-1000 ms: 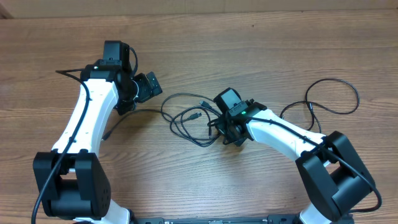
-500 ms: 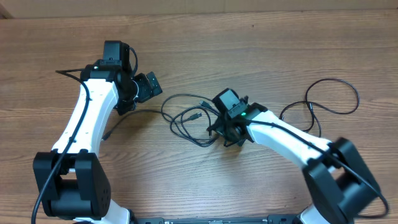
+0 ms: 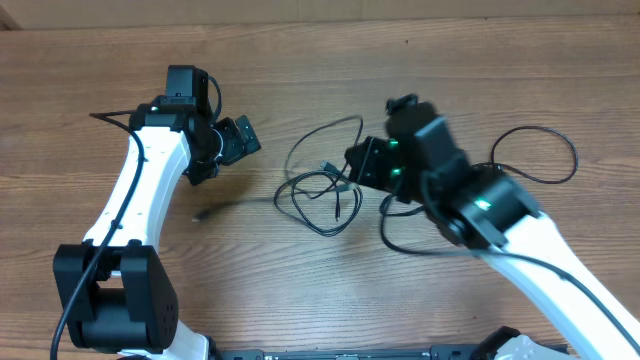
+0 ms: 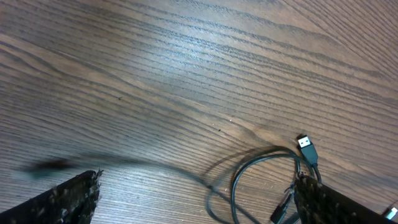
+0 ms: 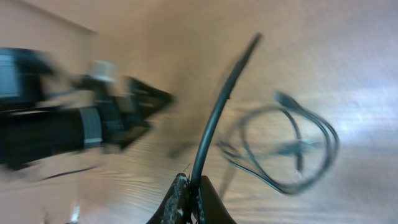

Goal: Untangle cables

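The cables [image 3: 322, 196] are thin black cords in loose tangled loops on the wooden table between the two arms. My right gripper [image 3: 362, 160] is lifted above them and shut on one strand [image 5: 222, 106], which rises from between its fingertips [image 5: 181, 190]. The remaining loops [image 5: 292, 146] lie on the table below it. A blurred tail [image 3: 225, 206] trails off to the left. My left gripper [image 3: 238, 140] stands open just left of the tangle. In the left wrist view its gripper [image 4: 199, 199] has nothing between its fingers; loops [image 4: 261, 174] and a USB plug [image 4: 307, 148] lie near the right finger.
A separate thin black cable [image 3: 538, 150] lies in a loop at the right of the table. A thicker black wire [image 3: 108, 118] runs off behind the left arm. The table's far edge [image 3: 320, 22] is at the top.
My right arm has risen with a strand pinched, dragging the left tail rightward. The left arm has not moved.
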